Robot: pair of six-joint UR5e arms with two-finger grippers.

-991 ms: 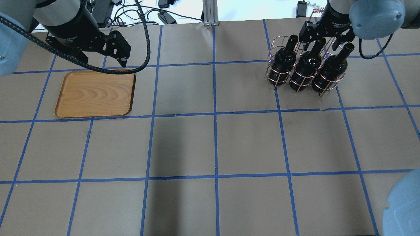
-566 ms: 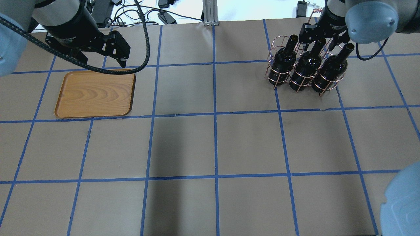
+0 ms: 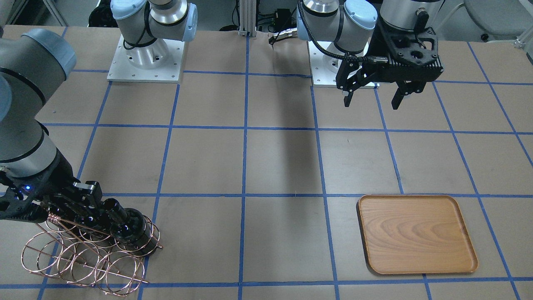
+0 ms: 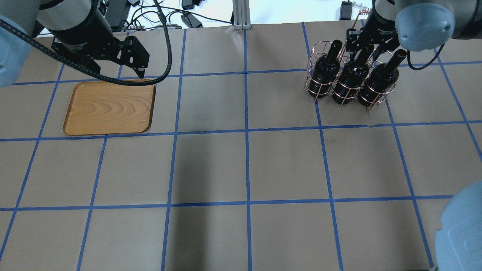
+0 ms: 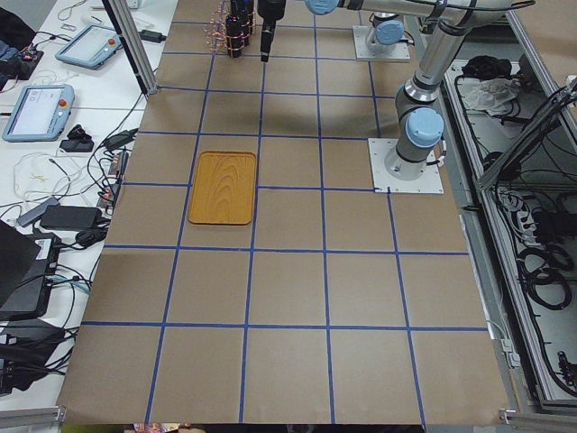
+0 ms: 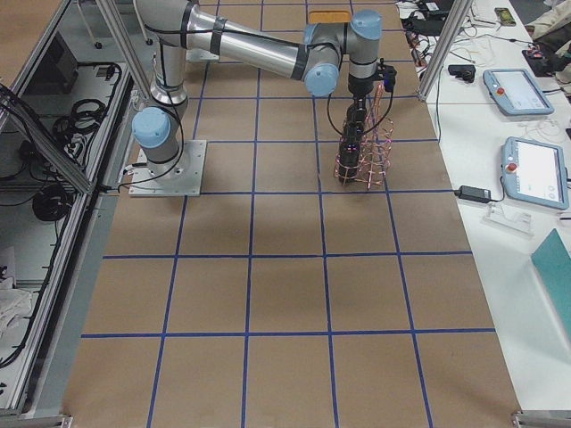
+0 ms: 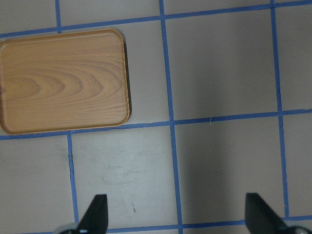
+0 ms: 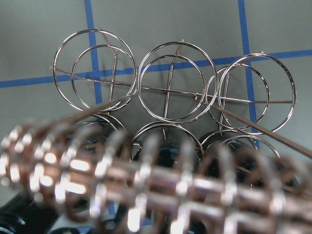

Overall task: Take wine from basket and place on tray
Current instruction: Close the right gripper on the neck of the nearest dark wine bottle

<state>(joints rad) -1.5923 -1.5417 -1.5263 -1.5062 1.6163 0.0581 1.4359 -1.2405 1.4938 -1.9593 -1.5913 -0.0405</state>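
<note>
- Overhead view: three bottles (image 4: pixel 324 73) stand upright in the basket (image 4: pixel 315 56), in the row of rings nearest the robot. The right fingers (image 4: pixel 351 42) are apart, one on each side of the middle bottle (image 4: pixel 350 81) at its neck. Far across the bench (image 4: pixel 244 169) lies the tray (image 4: pixel 109 107). The left fingers (image 4: pixel 141 70) hang apart over bare bench, on the robot's side of the tray.
- Front view: the left fingers hang apart, high, toward the robot's base. The tray lies flat, well apart from the basket. The right wrist sits low at the basket's handle (image 3: pixel 54 218) and hides two bottles; one bottle shows beside it. I cannot tell the state of the right fingers here.
- Left side view: the tray lies mid-bench, and the basket with its bottles is at the far end.
- Right side view: the near arm reaches down onto the basket, and the bottles are dark inside the wire. The fingers are too small to judge.
- Left wrist view: both finger tips show at the bottom edge, wide apart, over bare bench. The tray is at the upper left.
- Right wrist view: the blurred coiled handle fills the foreground. Open rings (image 8: pixel 175 80) lie beyond it, and dark glass shows below. No fingers show.
</note>
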